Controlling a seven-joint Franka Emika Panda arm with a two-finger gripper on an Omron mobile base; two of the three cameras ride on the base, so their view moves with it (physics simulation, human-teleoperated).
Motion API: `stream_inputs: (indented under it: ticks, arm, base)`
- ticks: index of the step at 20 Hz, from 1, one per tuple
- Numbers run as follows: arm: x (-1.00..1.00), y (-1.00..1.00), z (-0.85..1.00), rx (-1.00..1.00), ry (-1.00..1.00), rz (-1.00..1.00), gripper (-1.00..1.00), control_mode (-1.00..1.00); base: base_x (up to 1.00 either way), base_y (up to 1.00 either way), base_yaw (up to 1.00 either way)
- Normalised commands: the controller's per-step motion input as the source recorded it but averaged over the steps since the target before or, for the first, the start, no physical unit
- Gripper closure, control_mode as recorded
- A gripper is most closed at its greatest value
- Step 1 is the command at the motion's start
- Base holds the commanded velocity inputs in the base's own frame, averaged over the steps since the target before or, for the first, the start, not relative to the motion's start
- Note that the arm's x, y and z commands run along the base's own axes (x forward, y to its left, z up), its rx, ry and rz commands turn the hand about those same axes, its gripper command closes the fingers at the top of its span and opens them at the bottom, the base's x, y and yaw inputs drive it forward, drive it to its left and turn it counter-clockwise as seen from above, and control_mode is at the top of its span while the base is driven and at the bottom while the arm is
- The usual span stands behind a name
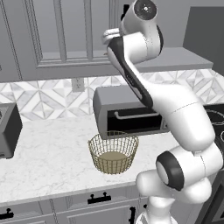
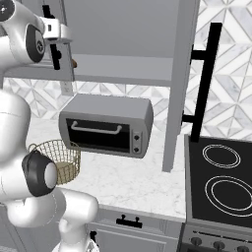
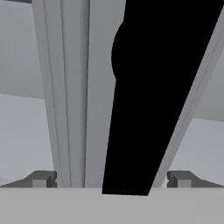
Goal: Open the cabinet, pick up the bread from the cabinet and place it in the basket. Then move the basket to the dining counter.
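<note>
Cabinet (image 1: pixel 61 35) on far wall above marble worktop (image 1: pixel 52 148); right door (image 2: pixel 179 83) swung out toward near side, long black bar (image 2: pixel 206 78) on its edge. Left door shut.

Gripper (image 3: pixel 110 180) up at left door, spread wide, straddling black bar handle (image 3: pixel 148 109); fingertips (image 3: pixel 41 179) either side, not pinching. Nothing held.

Bread (image 2: pixel 74 63): small brown lump on cabinet shelf, just below gripper, partly hidden by door frame.

Basket (image 1: pixel 113 153): on worktop below, just in front of toaster oven (image 2: pixel 106 125), nothing inside.

Likely step: grab left handle and pull door open. To do well:
- centre bar between pads before closing; sits right of middle and slanted in hand view, so square up wrist first
- close fully, then pull along door's arc, not straight back
- avoid slipping off bar.

Edges and room:
- open right door juts out over worktop near stove (image 2: pixel 221 182); keep elbow clear of its edge
- toaster oven right under cabinet, tight gap below shelf lip
- open worktop left of basket, toaster (image 1: pixel 6 129) at far left.
</note>
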Motion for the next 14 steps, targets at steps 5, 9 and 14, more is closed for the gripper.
stream_inputs:
  ticks: [5,9,14]
  arm:
    - [0.18,0.02,-0.15,0.00,-0.10,0.00,1.00,-1.00]
    - [0.34,0.00,-0.08,0.00,-0.13,0.00,1.00,-1.00]
    - [0.28,0.05,0.00,0.00,-0.06,-0.02,1.00,-1.00]
  base:
    - [0.00,0.00,0.00]
    - [0.00,0.00,0.00]
    - [0.00,0.00,0.00]
